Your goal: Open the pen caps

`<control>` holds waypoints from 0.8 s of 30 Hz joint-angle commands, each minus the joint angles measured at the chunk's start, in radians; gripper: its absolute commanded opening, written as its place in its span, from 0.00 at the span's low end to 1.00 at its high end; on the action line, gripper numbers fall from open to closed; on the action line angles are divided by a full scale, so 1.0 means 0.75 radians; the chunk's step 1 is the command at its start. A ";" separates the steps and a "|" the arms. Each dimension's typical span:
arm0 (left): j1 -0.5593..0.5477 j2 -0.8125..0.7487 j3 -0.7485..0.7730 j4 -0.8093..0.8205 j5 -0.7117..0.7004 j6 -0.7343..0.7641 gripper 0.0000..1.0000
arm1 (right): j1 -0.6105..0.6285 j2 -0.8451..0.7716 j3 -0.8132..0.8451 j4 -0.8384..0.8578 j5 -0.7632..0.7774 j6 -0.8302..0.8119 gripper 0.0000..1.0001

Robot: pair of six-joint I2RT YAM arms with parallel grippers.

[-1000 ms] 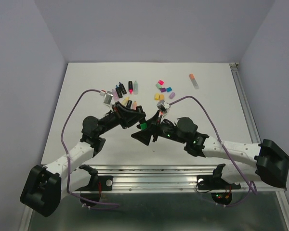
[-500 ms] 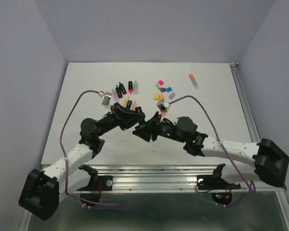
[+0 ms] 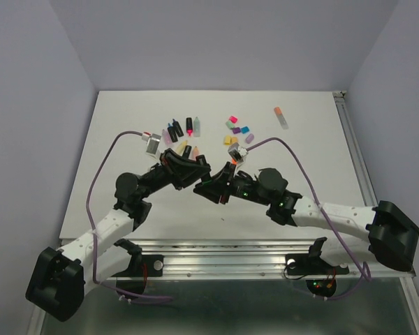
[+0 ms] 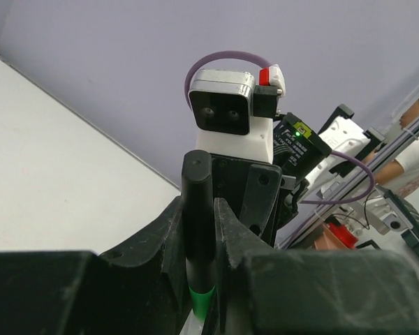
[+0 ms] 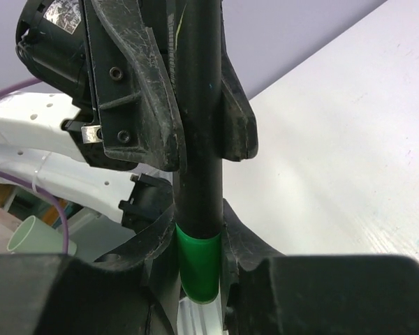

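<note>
Both grippers meet above the table's middle on one black-barrelled pen (image 5: 195, 139). My left gripper (image 4: 197, 209) is shut on the black barrel (image 4: 195, 202), and a green band (image 4: 201, 300) shows low between its fingers. My right gripper (image 5: 197, 230) is shut on the pen's green cap (image 5: 197, 265). Seen from above, the left gripper (image 3: 197, 174) and right gripper (image 3: 214, 185) almost touch and hide the pen. Several loose pen caps (image 3: 236, 131) lie at the back centre-right. Several other pens (image 3: 181, 132) lie at the back centre-left.
A pastel pen with an orange end (image 3: 281, 117) lies alone at the back right. Purple cables (image 3: 112, 150) arc over both arms. A metal rail (image 3: 237, 248) runs along the table's near edge.
My right gripper has shut on the pen's green cap. The left gripper keeps its hold and has shifted only slightly.
</note>
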 commanded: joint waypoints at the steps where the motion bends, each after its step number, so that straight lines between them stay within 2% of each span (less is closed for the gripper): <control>1: 0.014 0.073 0.172 -0.167 -0.115 0.170 0.00 | 0.022 -0.035 -0.124 0.229 -0.218 0.041 0.01; 6: 0.139 0.198 0.354 -0.206 -0.117 0.213 0.00 | 0.092 -0.055 -0.370 0.589 -0.126 0.236 0.01; 9: 0.239 0.319 0.483 -0.221 -0.060 0.156 0.00 | 0.182 -0.057 -0.413 0.584 -0.133 0.240 0.01; 13: 0.315 0.423 0.586 -0.223 -0.041 0.133 0.00 | 0.331 -0.102 -0.435 0.445 -0.018 0.187 0.01; 16: 0.362 0.481 0.617 -0.176 -0.023 0.074 0.00 | 0.341 -0.110 -0.500 0.546 -0.022 0.236 0.01; 23: 0.372 0.491 0.572 -0.084 0.057 0.017 0.00 | 0.341 -0.157 -0.515 0.500 0.072 0.242 0.01; 24: 0.372 0.483 0.555 -0.084 0.057 0.017 0.00 | 0.341 -0.172 -0.515 0.486 0.139 0.244 0.01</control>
